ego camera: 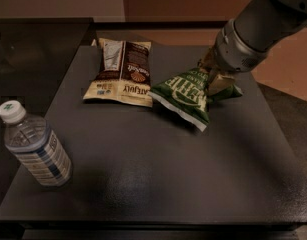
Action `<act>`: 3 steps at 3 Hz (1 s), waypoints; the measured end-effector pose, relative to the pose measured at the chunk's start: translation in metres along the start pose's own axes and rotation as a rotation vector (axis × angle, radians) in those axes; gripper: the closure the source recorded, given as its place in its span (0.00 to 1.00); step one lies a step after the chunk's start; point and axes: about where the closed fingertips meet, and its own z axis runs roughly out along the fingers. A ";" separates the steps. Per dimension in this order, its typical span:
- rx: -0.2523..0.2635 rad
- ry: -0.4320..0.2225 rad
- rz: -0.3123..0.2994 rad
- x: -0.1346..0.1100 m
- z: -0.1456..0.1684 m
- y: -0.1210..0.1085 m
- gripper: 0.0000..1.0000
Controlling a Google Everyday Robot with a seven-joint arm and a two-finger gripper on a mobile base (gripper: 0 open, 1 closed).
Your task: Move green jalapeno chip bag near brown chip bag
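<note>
Camera view: your gripper [211, 77] pinches the green jalapeno chip bag [184, 95], white letters unreadable, right beside the brown chip bag [122, 73]. Capped water bottle [36, 148] stands apart.

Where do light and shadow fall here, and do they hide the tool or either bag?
Camera view: dim, warm light, with a soft sheen on the dark table near the front. Camera view: the tool, clamped on the middle of the green jalapeno chip bag, sits in the shade of the arm. Camera view: the brown chip bag is evenly lit, unhidden.
</note>
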 end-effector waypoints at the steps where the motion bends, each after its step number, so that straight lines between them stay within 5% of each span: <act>1: 0.019 -0.013 -0.011 -0.004 0.014 -0.027 1.00; 2: 0.021 -0.025 -0.015 -0.008 0.035 -0.049 1.00; 3: 0.028 -0.036 -0.002 -0.007 0.054 -0.068 0.82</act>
